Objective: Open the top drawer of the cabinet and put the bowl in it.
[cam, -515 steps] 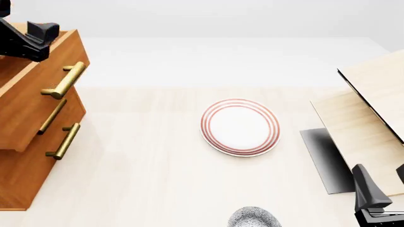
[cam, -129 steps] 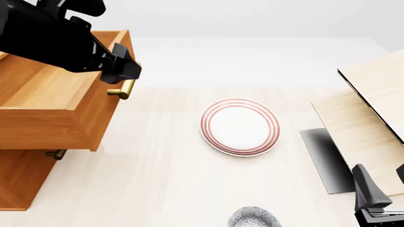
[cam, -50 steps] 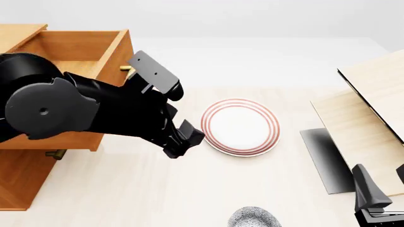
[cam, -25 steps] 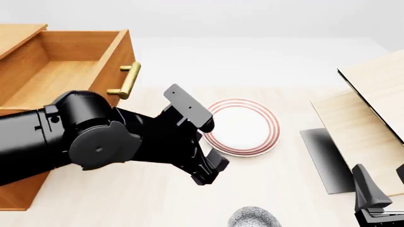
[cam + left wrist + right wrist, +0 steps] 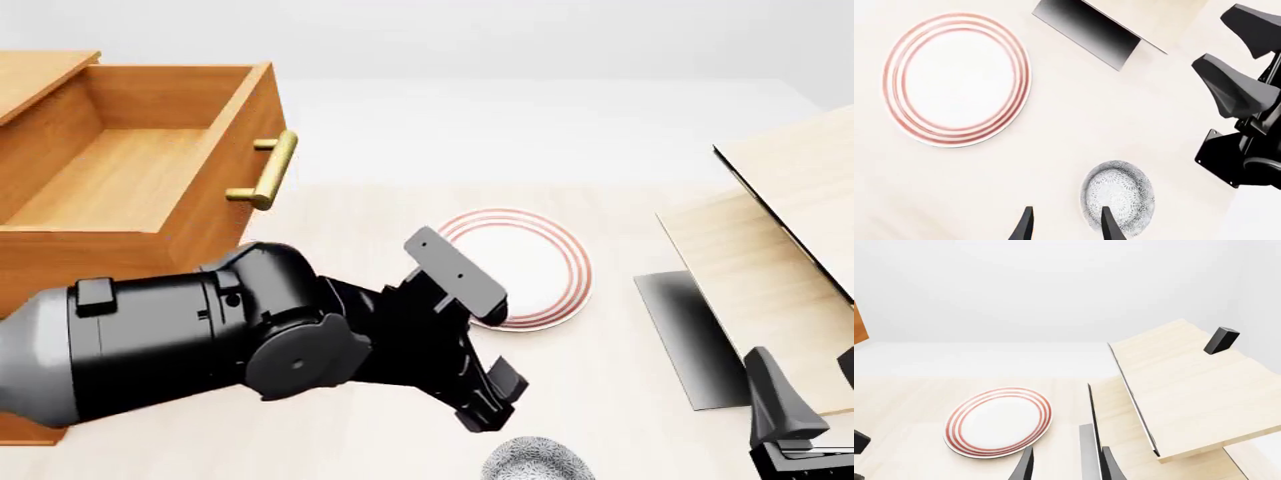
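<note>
The cabinet point(image 5: 34, 75) stands at the far left, and its top drawer point(image 5: 120, 170) is pulled out and open, nothing inside, brass handle point(image 5: 267, 170) facing the table. The speckled bowl point(image 5: 535, 463) sits upright at the table's near edge, partly cut off in the front view and whole in the left wrist view as the bowl point(image 5: 1119, 196). My left gripper point(image 5: 491, 398) hovers open just above and left of it; one of its fingertips point(image 5: 1108, 226) lines up with the bowl's rim. My right gripper point(image 5: 814, 400) rests open at the near right.
A white plate point(image 5: 527, 262) with red rings lies mid-table, partly behind my left arm. Pale wood boards point(image 5: 787, 250) lean at the right over a dark grey sheet point(image 5: 681, 330). The two lower drawers are hidden by the arm.
The top drawer was pulled open earlier. Since then my left gripper has let go of the handle and swung right and toward the near edge, close to the bowl. The right arm stayed put.
</note>
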Action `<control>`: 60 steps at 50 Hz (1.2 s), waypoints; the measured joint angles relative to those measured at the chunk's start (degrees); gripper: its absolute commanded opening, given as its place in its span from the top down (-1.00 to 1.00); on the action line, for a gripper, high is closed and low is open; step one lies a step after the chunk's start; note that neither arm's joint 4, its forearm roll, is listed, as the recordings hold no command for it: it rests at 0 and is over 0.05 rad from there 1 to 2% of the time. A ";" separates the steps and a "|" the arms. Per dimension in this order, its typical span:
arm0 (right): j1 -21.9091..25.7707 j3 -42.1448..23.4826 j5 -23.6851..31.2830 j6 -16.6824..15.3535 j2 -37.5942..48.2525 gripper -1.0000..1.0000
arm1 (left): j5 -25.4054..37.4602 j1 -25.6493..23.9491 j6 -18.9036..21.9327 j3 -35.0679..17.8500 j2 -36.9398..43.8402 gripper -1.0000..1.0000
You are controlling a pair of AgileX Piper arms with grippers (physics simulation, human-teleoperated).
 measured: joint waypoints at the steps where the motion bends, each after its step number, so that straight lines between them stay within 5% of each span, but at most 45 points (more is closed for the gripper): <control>1: 0.00 0.00 0.00 0.00 0.00 -1.00 | -0.19 -0.17 -0.16 -0.01 0.30 -1.00; 60: 0.00 0.00 0.00 -0.01 -0.01 -1.00 | -10.00 -5.70 -7.60 1.03 13.49 -1.00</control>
